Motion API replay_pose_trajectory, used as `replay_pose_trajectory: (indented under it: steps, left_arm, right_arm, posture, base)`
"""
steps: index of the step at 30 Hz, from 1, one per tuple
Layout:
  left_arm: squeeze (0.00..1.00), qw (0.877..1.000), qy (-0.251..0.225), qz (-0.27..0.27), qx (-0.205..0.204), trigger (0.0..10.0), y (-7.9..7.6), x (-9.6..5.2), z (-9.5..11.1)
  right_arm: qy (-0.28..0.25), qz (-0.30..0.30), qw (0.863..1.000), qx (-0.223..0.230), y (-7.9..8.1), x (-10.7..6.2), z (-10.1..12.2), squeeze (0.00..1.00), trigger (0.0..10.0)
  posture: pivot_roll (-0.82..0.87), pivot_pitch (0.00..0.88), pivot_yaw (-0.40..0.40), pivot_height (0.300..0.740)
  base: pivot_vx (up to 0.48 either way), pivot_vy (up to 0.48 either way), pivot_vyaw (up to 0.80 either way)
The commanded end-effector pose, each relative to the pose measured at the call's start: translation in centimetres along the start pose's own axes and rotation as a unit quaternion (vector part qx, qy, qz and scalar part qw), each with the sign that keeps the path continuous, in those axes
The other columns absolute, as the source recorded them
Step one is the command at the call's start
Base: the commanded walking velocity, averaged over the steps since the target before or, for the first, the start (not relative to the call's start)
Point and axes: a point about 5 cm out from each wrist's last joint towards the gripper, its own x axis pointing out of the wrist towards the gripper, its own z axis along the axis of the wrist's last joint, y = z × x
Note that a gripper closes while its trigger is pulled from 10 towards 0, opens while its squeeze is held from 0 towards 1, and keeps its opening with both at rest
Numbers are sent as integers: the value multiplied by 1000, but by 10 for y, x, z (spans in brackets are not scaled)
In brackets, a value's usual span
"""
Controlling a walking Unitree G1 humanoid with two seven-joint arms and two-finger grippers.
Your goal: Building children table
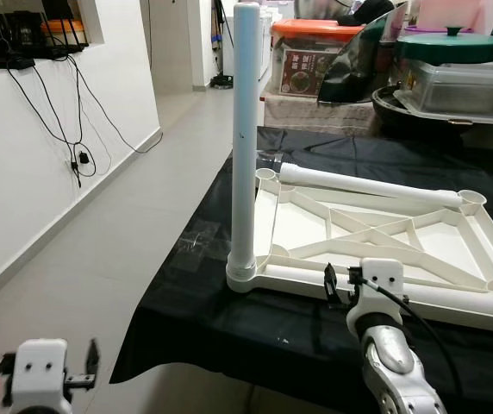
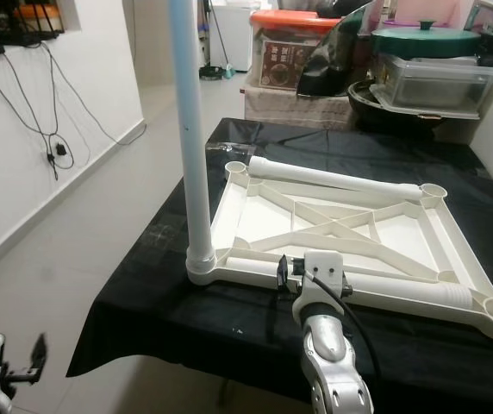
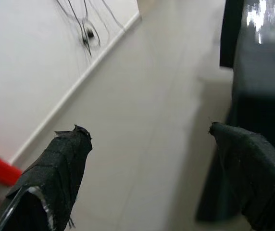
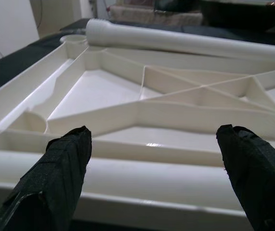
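the white tabletop lies upside down on a black cloth, its ribbed underside facing up, with cross braces running from corner to corner. one white leg stands upright in the near left corner socket, rising well above the frame. a second leg lies flat along the far edge, between the two far corner sockets. a third leg lies along the near edge of the frame, just in front of my right gripper.

my right gripper hovers at that near edge, its fingers spread wide apart, with nothing between them. from the wrist i look straight over the lying leg and across the ribbing to the far leg. i touch neither leg nor frame as far as i can tell.

my left gripper hangs low at my left side, over the pale floor and clear of the cloth's edge. its fingers are wide apart too and grip nothing.

behind the table stand a storage box with an orange lid, a green pot lid and a clear tub. black cables hang down the white wall on my left.
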Motion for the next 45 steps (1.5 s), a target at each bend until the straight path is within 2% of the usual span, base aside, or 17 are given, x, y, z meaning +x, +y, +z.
replay_pose_trajectory:
  steps: [1, 4, 6, 13, 24, 26, 28, 31, 33, 34, 35, 36, 37, 38, 39, 40, 45]
  left_arm:
    - [0, 1000, -1, 7, 3, 10000, 4, 0, -1]
    - [0, 1000, -15, 14, 5, 10000, 7, 13, 6]
    - [0, 1000, -16, 15, 7, 10000, 8, 15, 7]
    - [0, 999, -21, 38, 9, 10000, 19, 17, 7]
    - [0, 998, -23, 50, 8, 10000, 22, 19, 8]
    - [0, 998, -25, 50, 4, 10000, 21, 19, 10]
    - [0, 999, -31, 34, -2, 10000, 16, 20, 14]
    - [0, 999, -33, 30, -4, 10000, 14, 20, 15]
    - [0, 999, -31, -40, -15, 10000, -11, 16, 15]
    - [0, 999, -31, -40, -15, 10000, -11, 16, 15]
    - [0, 996, -29, -83, -20, 10000, -25, 12, 14]
    - [0, 996, -29, -83, -20, 10000, -25, 12, 14]
    - [0, 991, -27, -125, -27, 10000, -39, 6, 13]
    - [0, 991, -27, -125, -27, 10000, -39, 6, 13]
    - [0, 988, -24, -152, -31, 10000, -48, 1, 12]
    - [0, 983, -22, -177, -40, 10000, -57, -4, 12]
    - [0, 978, -19, -204, -46, 10000, -66, -10, 12]
  right_arm:
    - [0, -6, 1000, 1, -2, 1, -2, 0, 10000]
    - [-5, -8, 1000, 2, -2, 6, 2, 0, 10000]
    - [-6, -10, 1000, 4, -3, 7, 2, 0, 10000]
    - [-5, 23, 1000, 1, 8, 3, -1, 0, 10000]
    - [-1, 43, 999, -3, 16, 6, -1, 0, 10000]
    - [-1, 61, 998, 11, 20, 8, 0, 0, 10000]
    - [-16, 98, 995, 33, 24, 13, 8, 0, 10000]
    - [-20, 106, 993, 37, 25, 15, 10, 0, 10000]
    - [-29, 134, 990, 37, 18, 25, 16, 0, 10000]
    - [-29, 134, 990, 37, 18, 25, 16, 0, 10000]
    - [-31, 145, 988, 39, 11, 31, 19, 0, 10000]
    - [-31, 145, 988, 39, 11, 31, 19, 0, 10000]
    - [-34, 158, 986, 32, 3, 36, 21, 0, 10000]
    - [-34, 158, 986, 32, 3, 36, 21, 0, 10000]
    - [-34, 172, 984, 33, -4, 39, 22, 125, 10000]
    - [-31, 190, 981, 24, -11, 42, 22, 1000, 10000]
    - [-21, 220, 975, 19, -19, 44, 22, 1000, 10000]
  posture:
    - [203, 0, -30, 740]
    - [196, 0, -27, 740]
    - [196, 0, -27, 740]
    - [199, 0, -27, 740]
    - [203, 0, -35, 740]
    - [204, 0, -38, 740]
    - [207, 0, -36, 740]
    - [207, 0, -36, 740]
    - [202, 0, -34, 740]
    - [202, 0, -34, 740]
    - [202, 0, -35, 740]
    - [202, 0, -35, 740]
    - [201, 0, -32, 740]
    - [201, 0, -32, 740]
    - [201, 0, -33, 740]
    - [202, 0, -32, 740]
    - [202, 0, -31, 740]
  base:
    - [0, 0, 0]
    - [0, 0, -267]
    - [0, 0, -800]
    - [0, 0, -343]
    - [0, 0, 0]
    - [0, 0, 0]
    - [0, 0, 0]
    - [0, 0, 0]
    - [0, 0, 0]
    - [0, 0, 0]
    - [0, 0, 0]
    - [0, 0, 0]
    - [0, 0, 0]
    - [0, 0, 0]
    - [0, 0, 0]
    - [0, 0, 0]
    - [0, 0, 0]
